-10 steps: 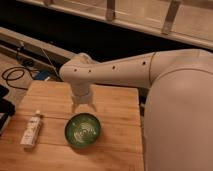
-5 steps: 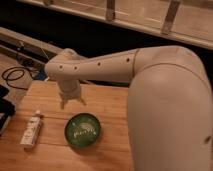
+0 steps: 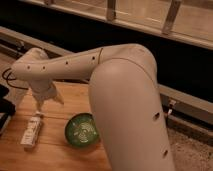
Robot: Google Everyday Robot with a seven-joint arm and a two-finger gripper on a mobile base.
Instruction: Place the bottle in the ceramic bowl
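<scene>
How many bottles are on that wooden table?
1. The bottle lies on the table left of the ceramic bowl, with the open gripper high above it. The arm may hide more.

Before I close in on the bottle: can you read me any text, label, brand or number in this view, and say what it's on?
No text here can be read.
On the bottle: a pale label with dark marks, too blurred to read.
On the ceramic bowl: only a mottled pattern, no lettering.
On the arm and the pincer, which hangs open high above the bottle's cap end: no lettering visible.
</scene>
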